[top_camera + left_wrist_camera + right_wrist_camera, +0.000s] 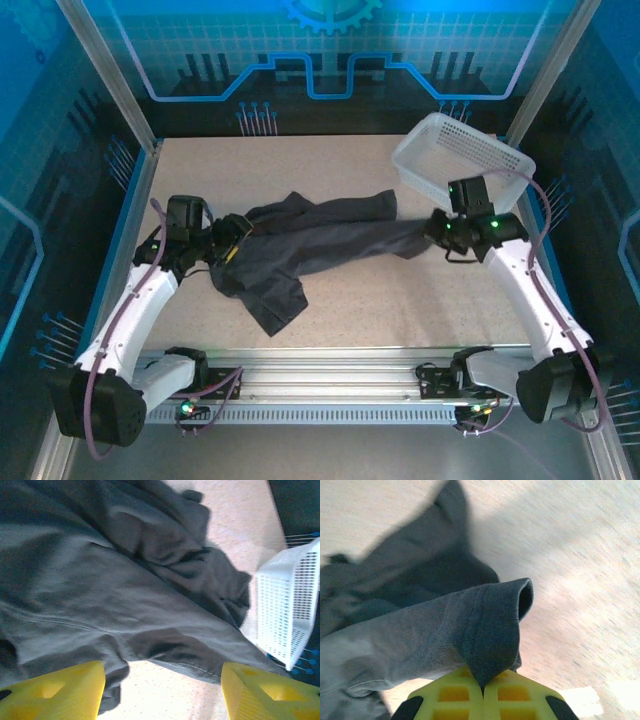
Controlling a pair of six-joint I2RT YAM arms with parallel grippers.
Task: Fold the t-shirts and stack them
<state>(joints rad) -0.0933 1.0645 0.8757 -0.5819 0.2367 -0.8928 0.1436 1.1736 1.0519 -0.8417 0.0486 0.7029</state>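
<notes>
Right gripper (482, 692) is pinching a folded hem of the t-shirt (420, 630) at its very fingertips, with the cloth trailing away ahead of it. Left gripper (161, 687) is standing spread, crumpled fabric lying just ahead of its fingers. Probable faults:
- The shallow pinch is at risk of slipping under pull.
- The left jaws may end up gathering several layers.
- The basket (460, 160), just beside the right gripper, is exposed to a knock.
</notes>
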